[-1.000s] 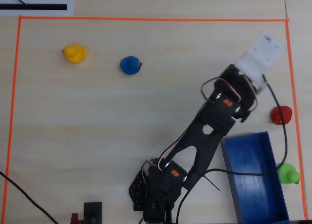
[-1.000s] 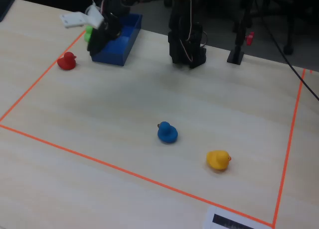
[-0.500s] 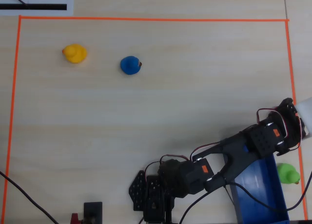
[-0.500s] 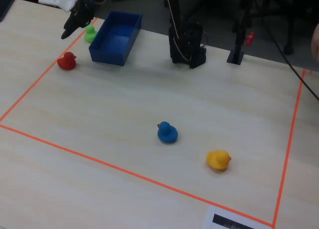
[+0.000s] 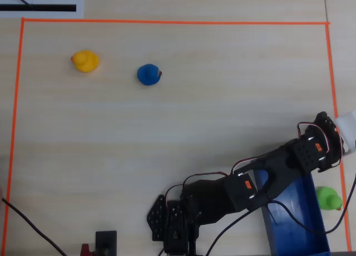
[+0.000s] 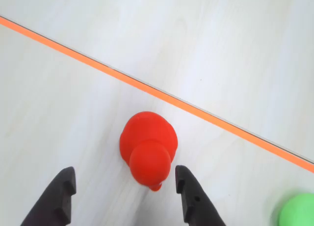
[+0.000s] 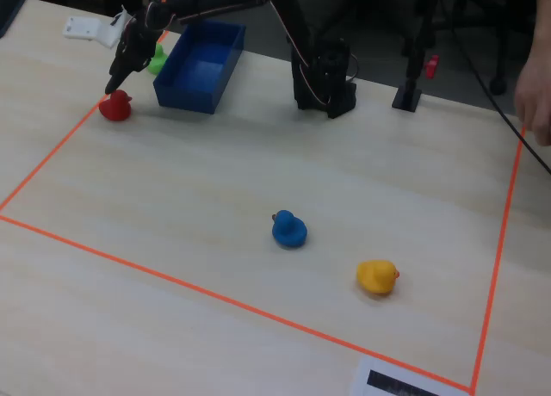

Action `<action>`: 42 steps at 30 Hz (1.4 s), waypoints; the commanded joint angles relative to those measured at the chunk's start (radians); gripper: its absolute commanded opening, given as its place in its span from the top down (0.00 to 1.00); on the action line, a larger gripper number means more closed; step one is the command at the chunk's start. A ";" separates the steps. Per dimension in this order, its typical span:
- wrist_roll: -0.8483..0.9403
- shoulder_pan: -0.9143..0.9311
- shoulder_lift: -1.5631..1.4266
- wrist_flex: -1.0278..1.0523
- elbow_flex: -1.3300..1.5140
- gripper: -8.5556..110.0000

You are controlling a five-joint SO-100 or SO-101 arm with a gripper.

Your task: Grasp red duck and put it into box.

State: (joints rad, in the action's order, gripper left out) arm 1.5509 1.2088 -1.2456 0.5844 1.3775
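Note:
The red duck (image 6: 148,147) sits on the table just inside the orange tape line (image 6: 206,115). In the wrist view it lies between and slightly ahead of my open gripper (image 6: 123,173), nearer the right finger (image 6: 189,196); neither finger touches it. In the fixed view the gripper (image 7: 114,84) hangs just above the red duck (image 7: 114,106). My arm (image 5: 289,167) hides the duck in the overhead view. The blue box (image 5: 300,234) (image 7: 200,64) stands open-topped and empty beside the duck.
A green duck (image 5: 328,198) (image 7: 156,60) (image 6: 297,211) lies just inside the tape by the box. A blue duck (image 5: 148,74) (image 7: 289,229) and a yellow duck (image 5: 85,61) (image 7: 377,276) sit far across the table. The arm base (image 7: 325,82) stands near the box.
The arm swung from the middle right of the field to the tape edge, then lowered until the open gripper stood over the red duck. The ducks and box stayed put.

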 commanded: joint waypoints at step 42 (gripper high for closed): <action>0.040 0.018 0.236 0.132 -0.261 0.73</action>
State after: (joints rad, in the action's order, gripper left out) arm 1.5953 1.2272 -0.9925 0.7225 1.1858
